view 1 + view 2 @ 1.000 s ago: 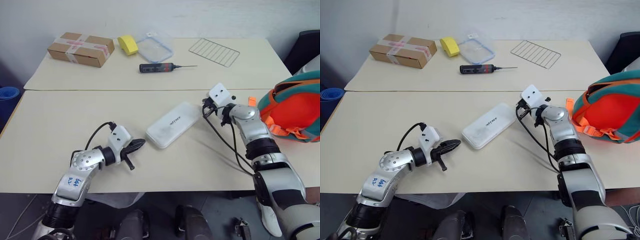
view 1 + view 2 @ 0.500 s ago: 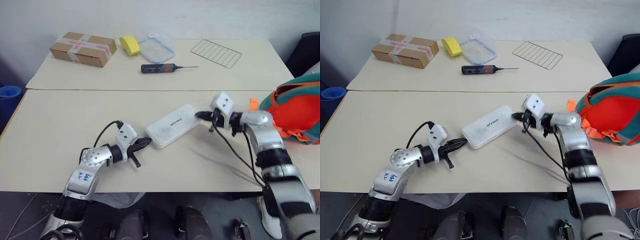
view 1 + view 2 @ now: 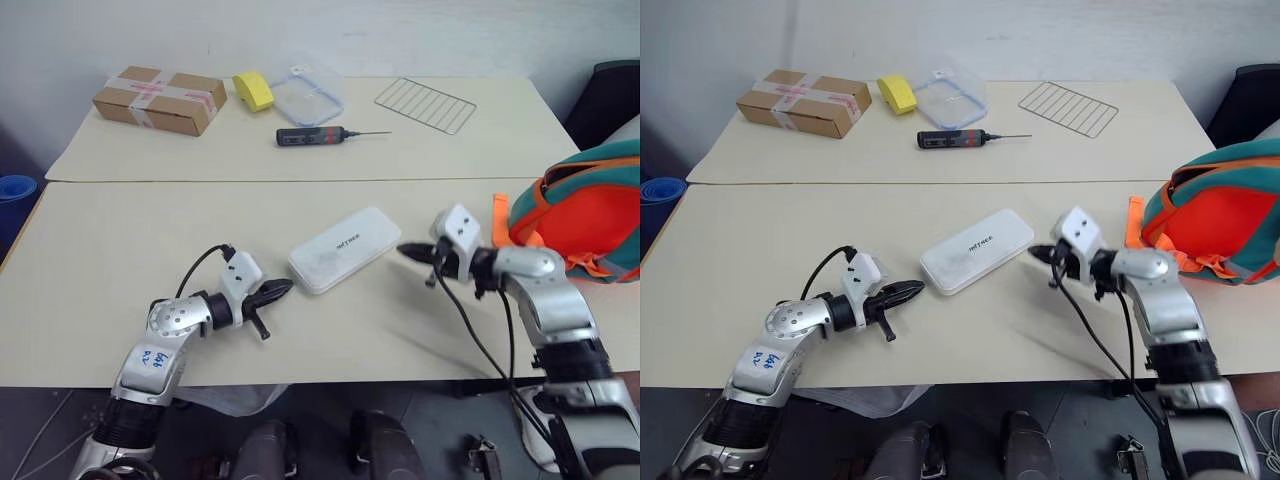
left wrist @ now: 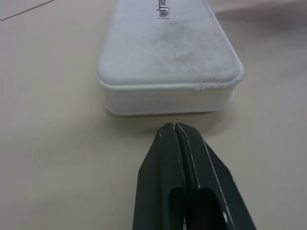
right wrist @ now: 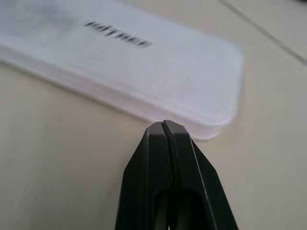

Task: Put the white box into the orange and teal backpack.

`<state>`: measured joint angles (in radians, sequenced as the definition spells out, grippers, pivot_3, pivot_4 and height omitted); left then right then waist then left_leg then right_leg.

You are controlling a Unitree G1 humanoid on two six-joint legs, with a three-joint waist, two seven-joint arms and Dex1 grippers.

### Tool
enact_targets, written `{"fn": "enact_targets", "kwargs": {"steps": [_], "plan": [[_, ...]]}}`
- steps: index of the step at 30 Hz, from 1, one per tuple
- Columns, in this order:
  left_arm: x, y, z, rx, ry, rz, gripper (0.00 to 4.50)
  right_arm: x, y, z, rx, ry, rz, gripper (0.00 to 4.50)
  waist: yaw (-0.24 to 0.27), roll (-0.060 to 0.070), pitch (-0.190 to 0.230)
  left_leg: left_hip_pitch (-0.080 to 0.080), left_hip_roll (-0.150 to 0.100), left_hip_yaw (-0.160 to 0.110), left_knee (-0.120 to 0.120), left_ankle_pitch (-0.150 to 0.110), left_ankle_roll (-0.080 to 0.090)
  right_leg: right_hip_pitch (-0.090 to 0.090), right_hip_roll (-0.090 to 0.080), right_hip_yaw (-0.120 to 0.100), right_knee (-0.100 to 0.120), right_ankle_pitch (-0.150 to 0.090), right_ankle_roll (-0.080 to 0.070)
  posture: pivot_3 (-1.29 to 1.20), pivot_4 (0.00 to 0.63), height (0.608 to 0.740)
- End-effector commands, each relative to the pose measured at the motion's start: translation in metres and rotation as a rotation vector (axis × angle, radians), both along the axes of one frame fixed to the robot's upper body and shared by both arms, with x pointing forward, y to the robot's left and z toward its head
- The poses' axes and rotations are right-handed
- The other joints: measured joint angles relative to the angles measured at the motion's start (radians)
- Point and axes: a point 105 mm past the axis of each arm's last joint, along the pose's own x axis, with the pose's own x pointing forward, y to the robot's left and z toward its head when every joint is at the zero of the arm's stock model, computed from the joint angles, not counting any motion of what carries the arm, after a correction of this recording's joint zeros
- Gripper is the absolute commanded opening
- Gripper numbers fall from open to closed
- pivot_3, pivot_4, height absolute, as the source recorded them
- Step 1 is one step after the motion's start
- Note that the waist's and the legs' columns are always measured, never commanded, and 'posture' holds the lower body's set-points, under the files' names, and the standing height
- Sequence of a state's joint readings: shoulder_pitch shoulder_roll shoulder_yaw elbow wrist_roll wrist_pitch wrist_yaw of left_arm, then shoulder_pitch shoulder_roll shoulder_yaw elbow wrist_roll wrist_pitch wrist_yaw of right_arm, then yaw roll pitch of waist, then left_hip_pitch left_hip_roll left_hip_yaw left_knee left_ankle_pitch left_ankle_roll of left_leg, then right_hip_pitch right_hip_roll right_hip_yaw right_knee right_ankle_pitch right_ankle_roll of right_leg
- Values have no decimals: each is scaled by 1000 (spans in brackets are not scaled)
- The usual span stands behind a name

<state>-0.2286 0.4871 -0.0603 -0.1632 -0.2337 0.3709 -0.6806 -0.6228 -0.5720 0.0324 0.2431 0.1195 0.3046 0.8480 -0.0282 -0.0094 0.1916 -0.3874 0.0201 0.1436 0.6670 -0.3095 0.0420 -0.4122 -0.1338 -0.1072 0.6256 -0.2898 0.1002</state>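
Head eyes look down over the table (image 3: 120, 240); wrist views closely share the white box (image 4: 168, 52).

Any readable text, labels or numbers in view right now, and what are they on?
White box lid: dark printed word, cut off and blurred; not readable.
Brown cardboard box: red marks on the tape, too small to read.
Black screwdriver handle: small markings, unreadable.
No other text is legible.

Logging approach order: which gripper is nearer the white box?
Left. The left gripper, shut, sits just off the white box at its near end; the right gripper, shut, is off the far end across a wider gap.
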Motion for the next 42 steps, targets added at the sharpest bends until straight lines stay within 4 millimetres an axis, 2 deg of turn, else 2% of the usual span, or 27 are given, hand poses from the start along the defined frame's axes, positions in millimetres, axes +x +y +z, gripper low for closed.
{"fn": "enact_targets", "kwargs": {"steps": [1,3,6,9,12,21,25,29,36,39,40,42], "plan": [[-1,-7,14,-20,-42,-19,47,31,-17,5,-22,-56,-171,0,0,0,0,0,0,0,0,0,0,0,0,0,0,0,0,0,150,740],[-1,-11,14,-26,-38,-20,47,46,-17,4,-42,-65,-214,0,0,0,0,0,0,0,0,0,0,0,0,0,1,0,0,0,150,740],[1,-15,15,-35,-34,-14,47,59,-8,6,-30,-65,-215,0,-2,0,0,-1,-1,1,0,0,1,0,1,0,0,0,0,0,150,740],[4,-16,16,-37,-33,3,47,62,4,3,0,-33,-159,0,-3,0,0,-1,0,1,0,1,1,0,2,0,0,0,0,0,150,740],[5,-16,15,-34,-30,17,47,55,14,0,14,6,-50,0,-2,0,0,-1,0,1,0,1,1,0,2,0,0,0,0,0,150,740],[5,-14,13,-18,-20,23,47,18,12,-16,6,124,173,0,0,0,0,-1,0,0,0,1,2,1,1,1,0,0,0,0,150,740],[5,-14,13,-14,-21,9,47,-7,15,-23,-24,154,256,0,1,0,0,-1,0,0,0,1,2,1,0,0,0,0,0,0,150,740],[-1,-19,12,-16,-15,-39,47,-41,20,-31,-28,211,310,0,2,0,0,-1,0,0,0,1,1,1,0,1,0,0,0,0,150,740],[-8,-16,9,-5,18,-61,47,-71,19,-38,-35,257,269,0,3,0,0,0,0,-1,0,0,0,1,0,1,0,0,0,0,150,740],[-17,-2,8,-52,129,-62,47,-73,-3,-41,-57,250,166,0,4,0,0,0,0,-1,0,-1,0,1,0,1,-2,0,0,0,150,740],[-20,4,10,-72,172,-67,432,-74,-10,-42,-72,248,140,0,3,0,0,0,0,-1,-1,-1,0,1,0,2,-2,0,0,0,150,740],[-21,15,13,-89,221,-55,890,-77,-19,-44,-91,248,118,0,4,0,0,0,0,-1,-1,-1,0,1,0,2,-2,0,0,0,150,740]]}}
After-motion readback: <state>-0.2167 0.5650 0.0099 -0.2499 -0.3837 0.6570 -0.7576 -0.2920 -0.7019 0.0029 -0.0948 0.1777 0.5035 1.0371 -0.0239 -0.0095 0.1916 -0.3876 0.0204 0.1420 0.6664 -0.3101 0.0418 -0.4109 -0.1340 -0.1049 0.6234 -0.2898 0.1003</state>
